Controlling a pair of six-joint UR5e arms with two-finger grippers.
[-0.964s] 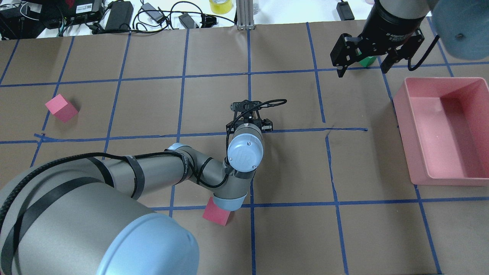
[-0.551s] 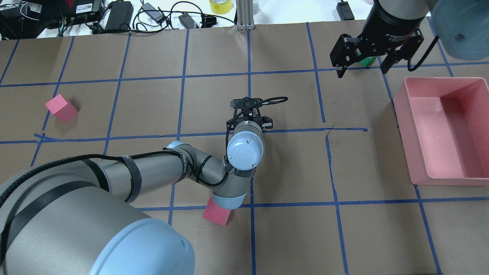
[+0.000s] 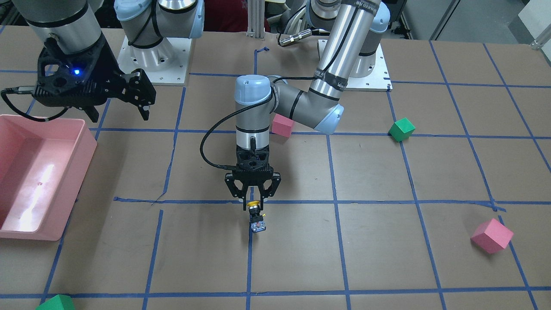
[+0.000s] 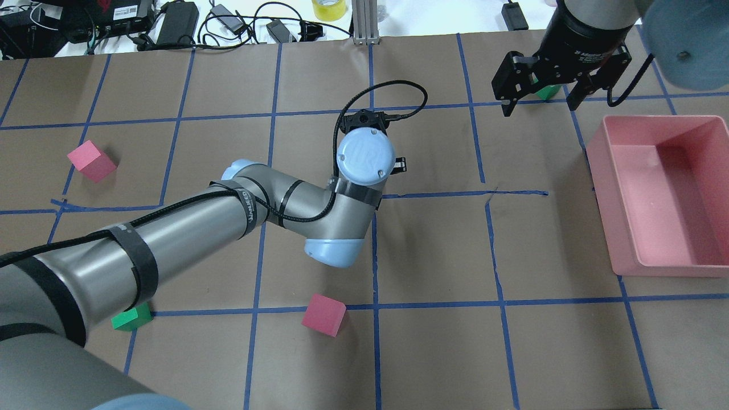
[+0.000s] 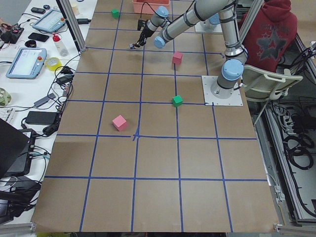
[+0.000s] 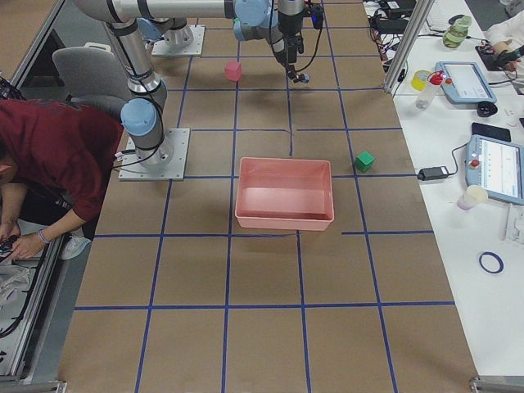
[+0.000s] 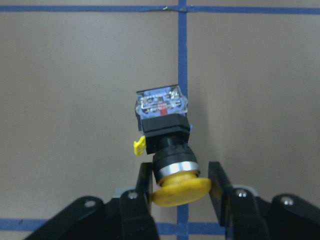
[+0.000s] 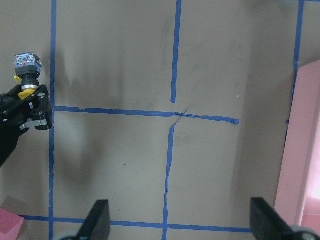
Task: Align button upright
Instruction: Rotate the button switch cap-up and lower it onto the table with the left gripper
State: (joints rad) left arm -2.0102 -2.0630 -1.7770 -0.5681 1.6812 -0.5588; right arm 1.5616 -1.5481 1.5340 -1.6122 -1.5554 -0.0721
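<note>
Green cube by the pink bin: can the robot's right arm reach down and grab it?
Probably yes. The right gripper is open and empty, held high, well away from the green cube. The cube sits apart from the pink bin, and nothing lies on top of it or blocks the way down.

Button (image 7: 167,150): cap was smooth yellow plastic with a slight gloss. The collar under it was bright polished metal, the body matt black plastic, the base block clear bluish plastic, shiny. Left gripper (image 7: 180,172) was matt black. Table cover (image 3: 387,241) was matt brown paper, faintly scuffed, lined with blue tape (image 3: 387,201). Bin (image 3: 74,185) was smooth pink plastic, glossy enough to throw white glare off its floor. Pink cube (image 3: 491,235) looked matt; material unclear. Left arm (image 3: 340,47) tubes were satin grey metal; joint caps (image 3: 252,88) were smooth pale-blue plastic.
</note>
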